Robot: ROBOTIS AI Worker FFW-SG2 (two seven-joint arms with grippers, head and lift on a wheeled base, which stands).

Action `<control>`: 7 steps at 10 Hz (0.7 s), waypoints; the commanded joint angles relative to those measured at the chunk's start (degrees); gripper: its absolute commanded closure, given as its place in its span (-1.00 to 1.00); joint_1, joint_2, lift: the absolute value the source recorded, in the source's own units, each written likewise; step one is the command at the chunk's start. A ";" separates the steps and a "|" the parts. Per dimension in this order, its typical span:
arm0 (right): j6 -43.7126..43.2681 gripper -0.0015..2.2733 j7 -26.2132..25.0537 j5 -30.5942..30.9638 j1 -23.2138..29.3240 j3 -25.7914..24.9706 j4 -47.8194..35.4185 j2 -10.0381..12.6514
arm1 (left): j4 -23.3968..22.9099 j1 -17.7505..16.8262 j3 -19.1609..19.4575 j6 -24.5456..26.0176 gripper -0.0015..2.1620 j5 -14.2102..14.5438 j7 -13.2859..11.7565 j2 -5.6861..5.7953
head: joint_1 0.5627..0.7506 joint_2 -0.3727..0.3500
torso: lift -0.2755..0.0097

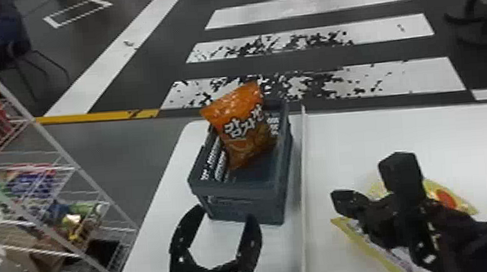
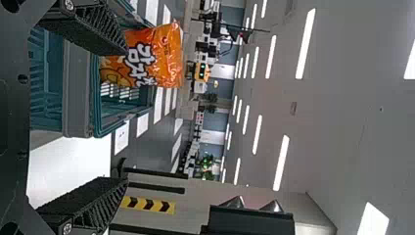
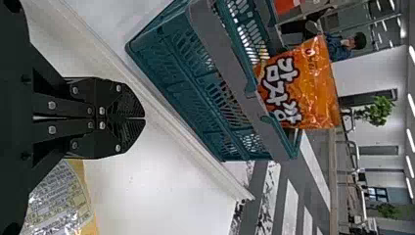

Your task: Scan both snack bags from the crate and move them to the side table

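My left gripper (image 1: 227, 213) is open just in front of the grey-blue crate (image 1: 238, 190), nothing between its fingers. The orange snack bag (image 1: 242, 125) stands tilted inside the crate, its top above the rim. In the left wrist view my left gripper (image 2: 125, 117) has spread fingers, with the orange bag (image 2: 156, 56) beyond one finger. My right gripper (image 1: 343, 203) is over the yellow snack bag (image 1: 364, 241), which lies on the right-hand table and is partly covered by the arm. In the right wrist view my right gripper (image 3: 144, 118) is shut and empty, the yellow bag (image 3: 58, 200) beside it.
The crate stands on the left white table (image 1: 155, 234), close to the raised seam (image 1: 304, 190) with the right white table (image 1: 378, 136). A wire rack (image 1: 68, 166) holding packaged goods is at the left.
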 commanded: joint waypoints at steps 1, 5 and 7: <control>0.45 0.98 0.26 1.27 -0.59 0.64 2.00 0.15 | 0.10 0.00 0.08 0.00 -0.92 0.00 0.00 -0.02 | 0.41 0.84 | 0.24; 4.49 0.98 0.53 3.47 3.36 -0.59 -1.86 -0.91 | 0.54 -0.26 0.00 0.00 -0.92 0.00 0.00 -0.02 | 0.41 0.82 | 0.24; 5.02 0.98 0.53 4.61 5.03 -1.47 -3.45 -1.52 | 0.54 -0.44 -0.36 0.18 -0.92 0.00 0.00 -0.02 | 0.41 0.79 | 0.24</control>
